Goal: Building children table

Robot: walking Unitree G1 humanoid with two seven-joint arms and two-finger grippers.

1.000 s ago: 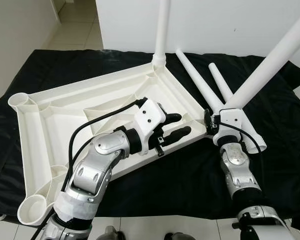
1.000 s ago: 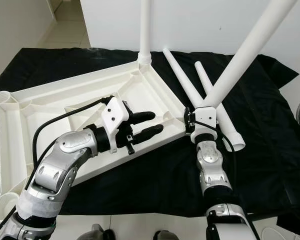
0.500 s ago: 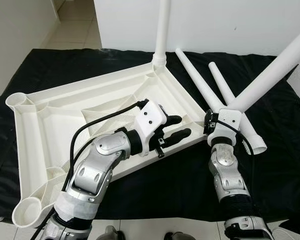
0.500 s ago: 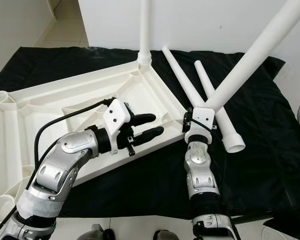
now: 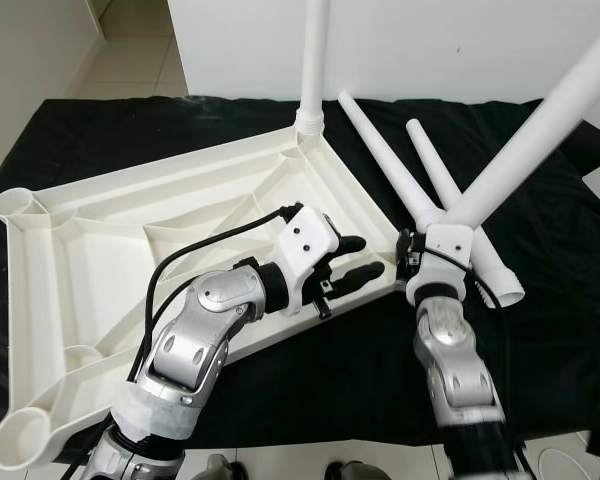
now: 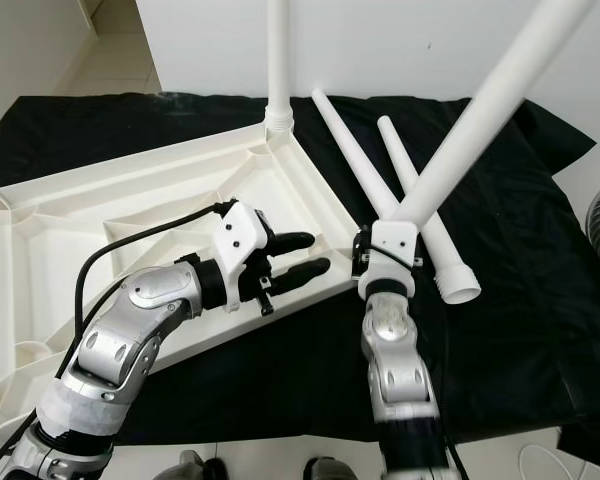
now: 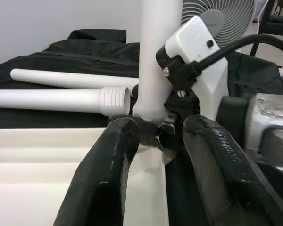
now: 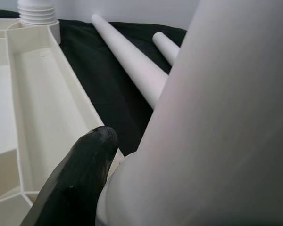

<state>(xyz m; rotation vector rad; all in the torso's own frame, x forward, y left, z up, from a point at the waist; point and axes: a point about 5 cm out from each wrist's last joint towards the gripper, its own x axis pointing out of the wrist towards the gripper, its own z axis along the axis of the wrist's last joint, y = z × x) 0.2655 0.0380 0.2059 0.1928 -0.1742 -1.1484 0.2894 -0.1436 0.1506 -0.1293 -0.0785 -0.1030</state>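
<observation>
Table leg (image 5: 540, 130) getting lined up at the tabletop's (image 5: 100, 260) corner

Right gripper (image 5: 416, 262) is clamped on the leg's bottom end; left gripper (image 5: 358, 260) sits just beside it over the rim, fingers spread, holding nothing.

White tabletop (image 5: 130, 230) lies upside down; one leg (image 5: 313, 60) stands in its far corner, another (image 5: 540, 130) tilts over the near corner, two legs (image 5: 420, 175) lie beside.
</observation>
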